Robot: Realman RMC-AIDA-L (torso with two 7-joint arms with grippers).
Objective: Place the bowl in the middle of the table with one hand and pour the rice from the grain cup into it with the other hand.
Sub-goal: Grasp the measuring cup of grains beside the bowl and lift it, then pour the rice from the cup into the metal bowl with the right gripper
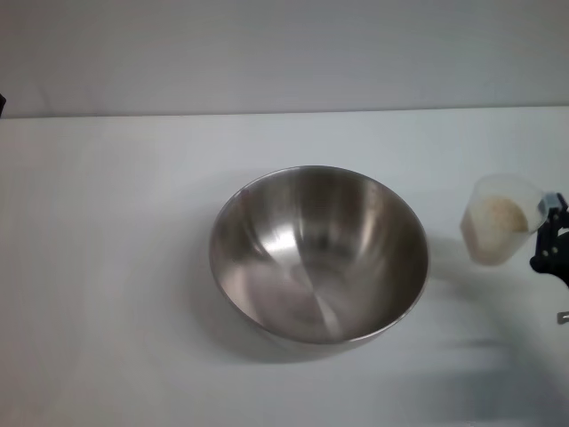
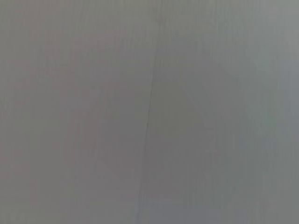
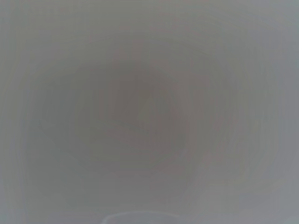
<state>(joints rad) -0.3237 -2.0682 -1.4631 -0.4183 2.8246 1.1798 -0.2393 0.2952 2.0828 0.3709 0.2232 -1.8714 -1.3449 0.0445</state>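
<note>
The bowl (image 1: 318,253) is a large shiny steel bowl, empty, near the middle of the white table (image 1: 116,267) in the head view. The grain cup (image 1: 500,219), clear plastic, is held in the air to its right and holds pale rice (image 1: 494,216). My right gripper (image 1: 553,240) is at the right edge of the head view, at the cup's handle; only a black part of it shows. My left gripper is out of view. The wrist views show blurred grey surface, and the right one also the cup's rim at its bottom edge.
A grey wall (image 1: 284,53) runs behind the table's far edge. A faint line crosses the surface in the left wrist view (image 2: 148,116). Bare white tabletop lies left of the bowl and in front of it.
</note>
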